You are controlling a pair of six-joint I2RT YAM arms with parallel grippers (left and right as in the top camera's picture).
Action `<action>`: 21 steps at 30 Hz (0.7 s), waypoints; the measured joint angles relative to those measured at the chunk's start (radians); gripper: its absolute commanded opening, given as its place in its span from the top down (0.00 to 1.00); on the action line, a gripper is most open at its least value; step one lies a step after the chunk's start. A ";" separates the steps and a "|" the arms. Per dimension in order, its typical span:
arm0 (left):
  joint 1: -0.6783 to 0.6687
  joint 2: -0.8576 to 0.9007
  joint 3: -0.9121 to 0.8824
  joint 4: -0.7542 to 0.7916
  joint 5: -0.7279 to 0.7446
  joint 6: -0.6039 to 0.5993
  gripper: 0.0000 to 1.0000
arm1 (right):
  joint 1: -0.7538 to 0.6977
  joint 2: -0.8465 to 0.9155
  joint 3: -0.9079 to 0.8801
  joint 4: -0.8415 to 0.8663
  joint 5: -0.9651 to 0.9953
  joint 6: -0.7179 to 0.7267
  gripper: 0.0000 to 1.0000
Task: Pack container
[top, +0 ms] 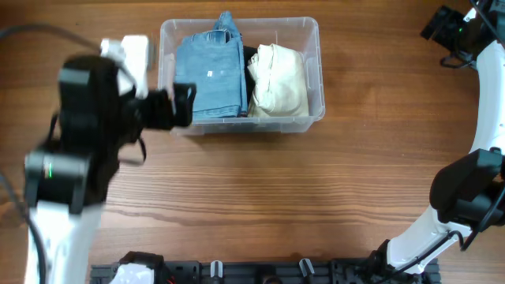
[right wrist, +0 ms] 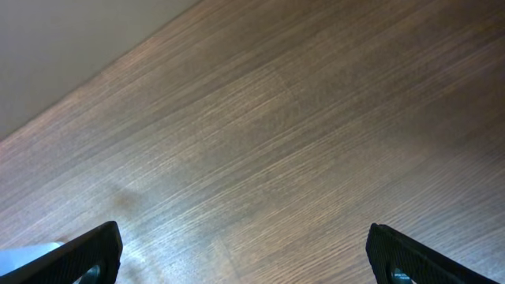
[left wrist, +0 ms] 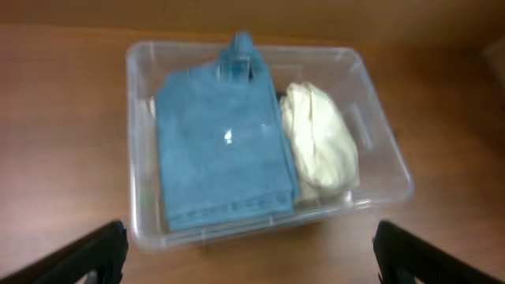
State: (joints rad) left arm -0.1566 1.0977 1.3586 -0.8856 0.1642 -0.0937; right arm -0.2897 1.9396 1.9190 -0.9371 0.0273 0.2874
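Denim (top: pixel 209 79), folded into a flat blue rectangle, lies in the container (top: pixel 314 47) on the side nearer the left arm (top: pixel 87 134), with 1 narrow end of the cloth reaching up to the far rim. Just beside it, touching along its long edge, sits a cream garment (top: pixel 278 79) bundled into a rounded heap that takes up the rest of the floor. A dark sliver (top: pixel 251 55) shows between the 2 at the far end; what it is cannot be told. The container is clear plastic with rounded corners and stands flat on the wooden table (top: pixel 276 189), toward the far edge and a little left of centre, its long sides running across the table. The left arm, blurred in the overhead view, comes in from the left so that its dark wrist overlaps the container's left wall. In the left wrist view the left gripper (left wrist: pixel 251 254) has its 2 fingers (left wrist: pixel 95 252) spread wide with nothing between them, and the container with both garments lies just beyond. The right arm (top: pixel 485 118) curves up the right side of the table, well apart from the container. The right gripper (right wrist: pixel 245 254) likewise stands spread wide and empty, above bare wood grain.
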 measured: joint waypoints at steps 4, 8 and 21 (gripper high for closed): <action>0.058 -0.229 -0.322 0.243 -0.007 0.011 0.00 | 0.000 0.000 0.000 -0.002 0.000 0.000 0.00; 0.111 -0.423 -0.576 0.409 -0.011 0.014 0.00 | 0.000 0.000 0.000 0.000 0.000 0.000 0.00; 0.146 -0.935 -1.003 0.577 -0.011 0.014 0.00 | 0.000 0.000 0.000 0.000 0.000 0.000 0.00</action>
State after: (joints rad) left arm -0.0109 0.1631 0.3561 -0.3088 0.1535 -0.0792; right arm -0.2897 1.9396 1.9190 -0.9371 0.0273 0.2874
